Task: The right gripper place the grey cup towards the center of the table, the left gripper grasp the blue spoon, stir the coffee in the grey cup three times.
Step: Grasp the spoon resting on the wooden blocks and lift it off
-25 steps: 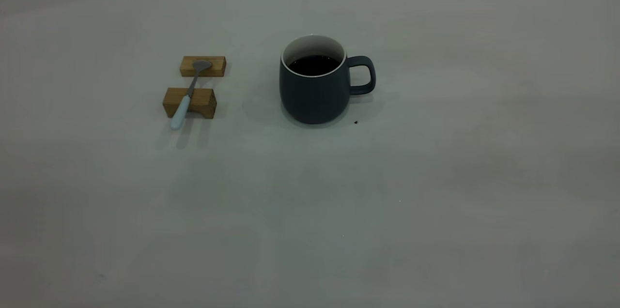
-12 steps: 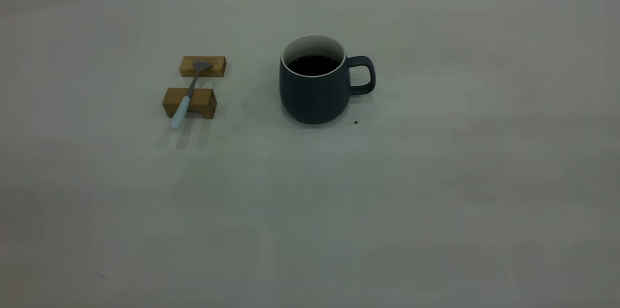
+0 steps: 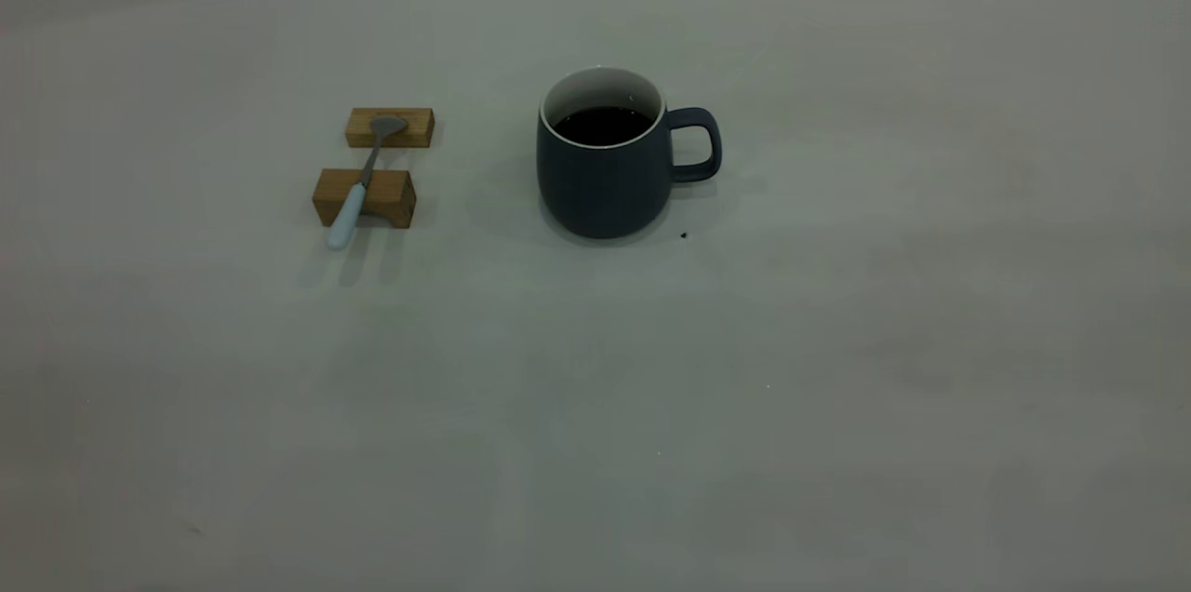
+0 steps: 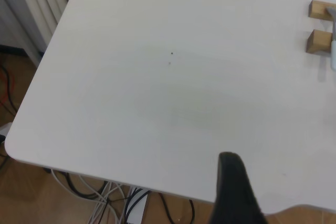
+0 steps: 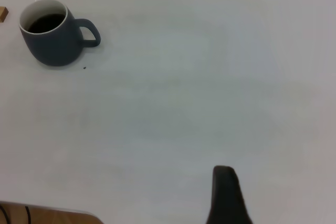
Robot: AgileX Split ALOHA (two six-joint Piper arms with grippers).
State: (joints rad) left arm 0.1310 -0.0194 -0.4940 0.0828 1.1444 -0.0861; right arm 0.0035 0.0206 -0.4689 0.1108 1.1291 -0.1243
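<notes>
The grey cup (image 3: 606, 162) sat upright on the table (image 3: 837, 341), a bit back of the middle in the exterior view, handle pointing toward the right arm's side, with the coffee (image 3: 603, 125) dark and flat inside, well below the white rim. There was a tiny dark speck (image 3: 683, 235) on the table just beside the cup's base. Off toward the left arm's side, well apart from the cup, the blue spoon (image 3: 362, 180) lay bridged across two wooden blocks (image 3: 365, 196), its metal bowl resting on the far block and its pale handle sticking out over the near one toward the front. Neither arm showed up in the exterior view at all. The left gripper (image 4: 234, 192) only showed as one dark finger in its own wrist view, near a table edge with cables (image 4: 113, 203) below, the blocks far off at the frame's edge, so honestly I couldn't tell if it was released or clenched. Same deal with the right gripper (image 5: 227, 195): one dark finger over bare table, cup far away, grip state unknowable.
</notes>
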